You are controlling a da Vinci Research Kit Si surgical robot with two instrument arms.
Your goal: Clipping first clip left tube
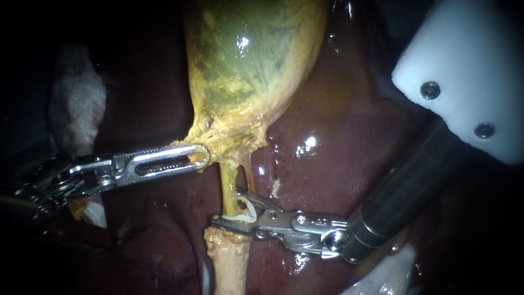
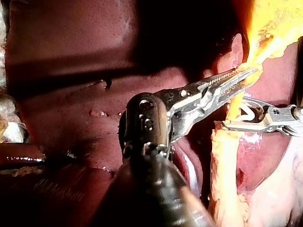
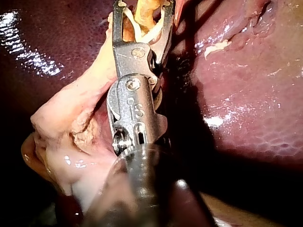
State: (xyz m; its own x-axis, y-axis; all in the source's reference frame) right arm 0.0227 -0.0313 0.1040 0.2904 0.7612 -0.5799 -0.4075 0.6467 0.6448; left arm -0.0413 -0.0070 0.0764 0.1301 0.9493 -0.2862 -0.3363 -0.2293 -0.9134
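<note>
From where I stand, the left tube (image 1: 229,186) is the thing to watch. It is a thin yellow cord running straight down from the neck of the gallbladder (image 1: 251,60) to a pale fatty stump below it. A finer second tube (image 1: 250,175) hangs just beside it, on the side away from the left instrument (image 1: 199,157).

That instrument's hand is closed flat on the ragged yellow tissue at the gallbladder's neck. It grips from both sides and seems to draw the neck sideways, so the tube below stands taut.

The right instrument (image 1: 232,207) comes in well below the gallbladder, over the wet dark liver (image 1: 338,164). Its hand stands apart, carrying an open white clip (image 1: 248,210) between the jaws. The left tube passes through the gap. The view from its own arm shows the yellow cord lying between the clip's two white legs (image 3: 142,21).

The tube looks soft, slick and easily torn, light as string, with no stiffness of its own. It would probably slide or kink rather than resist. I would say it is best taken square across its bare middle stretch, clear of the frayed fat at the gallbladder's neck and the stump. It should sit fully inside the clip before any squeeze, with the finer neighbour left out.
</note>
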